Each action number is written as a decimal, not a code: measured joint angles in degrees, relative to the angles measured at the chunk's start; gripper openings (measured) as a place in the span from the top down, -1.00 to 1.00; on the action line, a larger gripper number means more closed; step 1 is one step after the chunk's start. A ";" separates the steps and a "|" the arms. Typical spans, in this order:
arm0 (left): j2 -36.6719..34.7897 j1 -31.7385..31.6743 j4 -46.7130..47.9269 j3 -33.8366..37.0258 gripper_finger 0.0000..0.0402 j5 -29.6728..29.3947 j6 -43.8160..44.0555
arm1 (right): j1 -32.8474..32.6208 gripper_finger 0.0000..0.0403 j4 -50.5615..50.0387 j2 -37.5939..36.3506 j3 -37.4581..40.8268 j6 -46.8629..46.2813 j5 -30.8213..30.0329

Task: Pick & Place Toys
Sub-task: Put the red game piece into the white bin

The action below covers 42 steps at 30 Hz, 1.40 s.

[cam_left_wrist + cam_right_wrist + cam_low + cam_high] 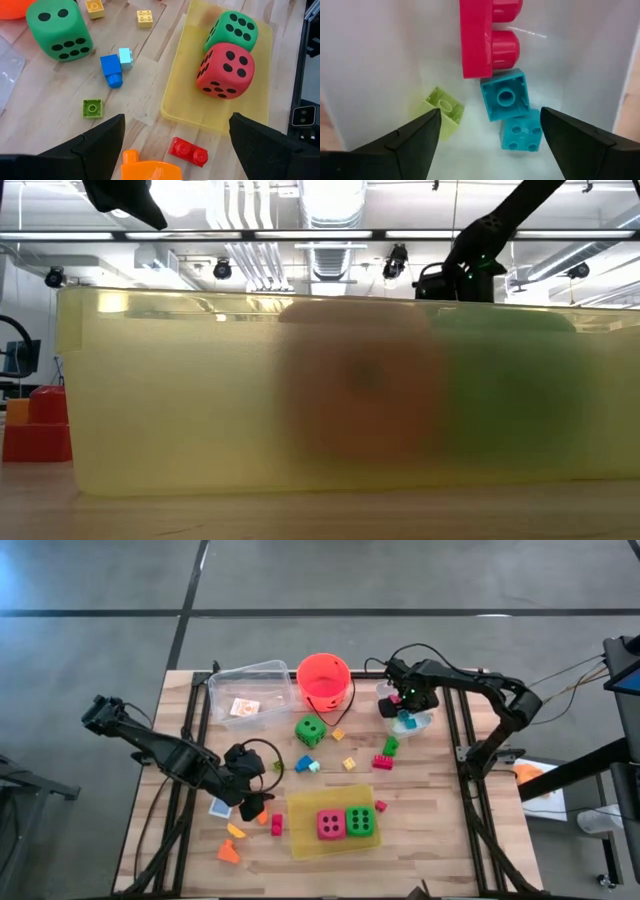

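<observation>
Your sorting looks partly done: the pink die (330, 824) and a green die (360, 821) sit in the yellow tray (305, 840), and a few bricks (505, 95) lie in the clear tub under your released right claw (490, 145). The left claw (175, 145), also spread, hovers over loose bricks on the surface (430, 830). Another green die (310, 731) remains out. You'll find no readable writing, though the card (243, 708) is perhaps too small to tell.
</observation>
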<state>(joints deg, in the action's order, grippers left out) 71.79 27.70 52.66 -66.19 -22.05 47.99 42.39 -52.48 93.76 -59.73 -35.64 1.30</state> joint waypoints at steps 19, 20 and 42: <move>0.02 0.00 0.03 0.00 -0.72 -0.43 0.02 | -18.45 -0.67 -11.59 -8.42 -2.83 28.92 1.65; 0.02 0.01 0.02 0.00 -0.72 -0.43 0.02 | -20.11 -0.67 -11.62 -8.42 -2.83 29.22 1.63; 0.02 0.01 -0.04 0.00 -0.72 -0.45 0.17 | -40.98 -0.66 1.28 -8.40 -2.69 36.13 -6.98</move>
<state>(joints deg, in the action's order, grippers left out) 71.81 27.70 52.62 -66.19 -22.50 48.16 1.41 -51.20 85.36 -62.43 0.50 -5.68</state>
